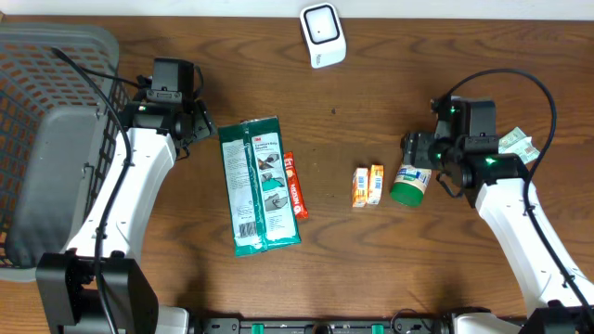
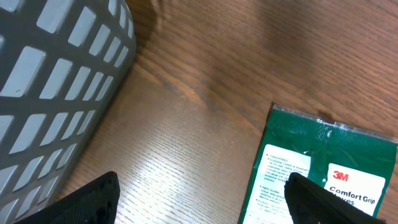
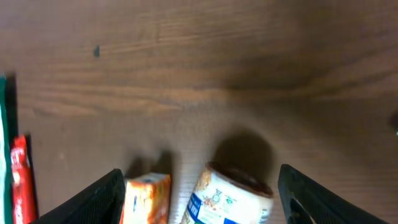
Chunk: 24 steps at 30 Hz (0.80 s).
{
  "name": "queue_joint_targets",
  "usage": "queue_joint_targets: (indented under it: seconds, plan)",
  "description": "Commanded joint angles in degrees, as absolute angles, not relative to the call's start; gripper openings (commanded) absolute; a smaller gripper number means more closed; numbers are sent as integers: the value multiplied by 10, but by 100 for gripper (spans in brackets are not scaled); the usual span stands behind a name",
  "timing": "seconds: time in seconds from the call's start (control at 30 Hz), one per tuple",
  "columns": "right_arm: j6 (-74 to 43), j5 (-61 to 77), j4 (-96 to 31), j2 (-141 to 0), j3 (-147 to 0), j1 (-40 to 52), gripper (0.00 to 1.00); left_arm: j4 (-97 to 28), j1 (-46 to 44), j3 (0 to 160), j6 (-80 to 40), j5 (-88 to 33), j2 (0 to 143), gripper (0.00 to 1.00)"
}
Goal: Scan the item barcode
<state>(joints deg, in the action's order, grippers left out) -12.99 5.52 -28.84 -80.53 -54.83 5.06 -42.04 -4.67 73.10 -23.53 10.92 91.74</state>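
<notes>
Right pincer (image 3: 199, 186) spread; jar (image 3: 233, 199) lies front-to-back, green lid (image 1: 406, 193) toward robot.

Jar (image 3: 231, 194) half below lower edge

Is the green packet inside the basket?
No, the green packet lies flat on the table, well clear of the basket.

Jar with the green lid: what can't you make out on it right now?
Barcode: none visible in any view.
Label text: overhead, the jar is too small to read; right wrist view, blurred.
Lid end: right wrist view, the jar is cut off by the bottom edge.
</notes>
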Motion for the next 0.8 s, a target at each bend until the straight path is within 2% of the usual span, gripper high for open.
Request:
queue_joint_targets:
  seconds: [0.0, 0.3, 0.77]
  plan:
    - [-215, 23, -296, -845, -555, 42, 75, -422, -47, 734, -229, 121, 917, 85]
    - [-236, 52, -313, -937, -555, 42, 75, -422, -47, 734, -229, 121, 917, 85]
    - [-235, 68, -355, -941, -554, 40, 70, -422, -47, 734, -229, 121, 917, 85]
